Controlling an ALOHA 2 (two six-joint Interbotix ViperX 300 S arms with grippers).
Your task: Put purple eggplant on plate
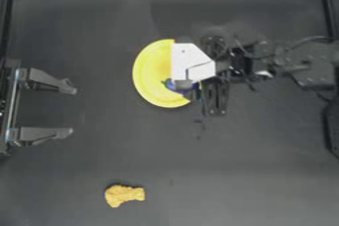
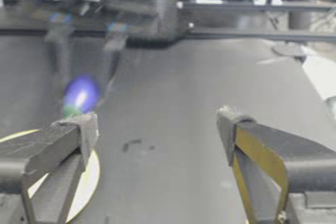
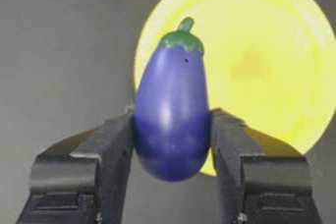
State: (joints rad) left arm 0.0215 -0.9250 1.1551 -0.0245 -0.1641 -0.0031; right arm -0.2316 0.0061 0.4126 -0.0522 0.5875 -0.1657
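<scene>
Over plate (image 1: 151,74), near its right rim, mid-table: purple eggplant (image 3: 172,115), stem forward, clamped around lower body by right gripper (image 3: 172,142). Left gripper (image 1: 69,111) parked at left table edge, jaws wide, empty. Advice: carry further over plate centre, lower close, then part jaws slowly to prevent rolling off
</scene>
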